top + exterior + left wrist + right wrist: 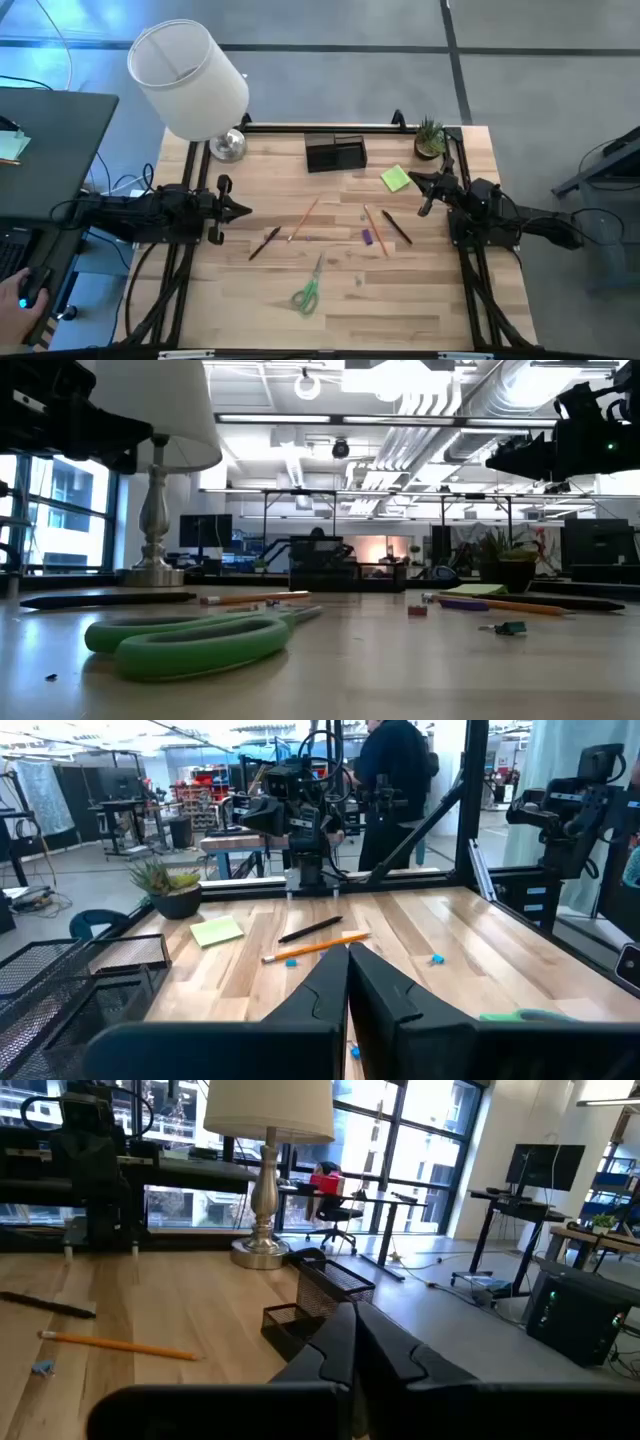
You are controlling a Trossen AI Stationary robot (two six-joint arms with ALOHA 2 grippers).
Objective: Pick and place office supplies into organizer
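The black organizer [335, 152] stands at the table's far edge. Before it lie the lime sticky-note pad [396, 178], two orange pencils [303, 218] [376, 228], two dark pens [264, 242] [397, 226] and a tiny purple block [367, 237]. The green-handled scissors [308, 292] lie flat nearer the front. My left gripper [245, 209] hovers shut at the table's left, above the wood, with nothing in it [348, 970]. My right gripper [413, 180] hovers shut at the right, beside the sticky pad, also holding nothing [355, 1330].
A white-shaded lamp [190, 80] stands at the far left corner and a small potted plant [430, 138] at the far right corner. Small bits lie scattered on the wood [510, 628]. A person [395, 780] stands beyond the table's right side.
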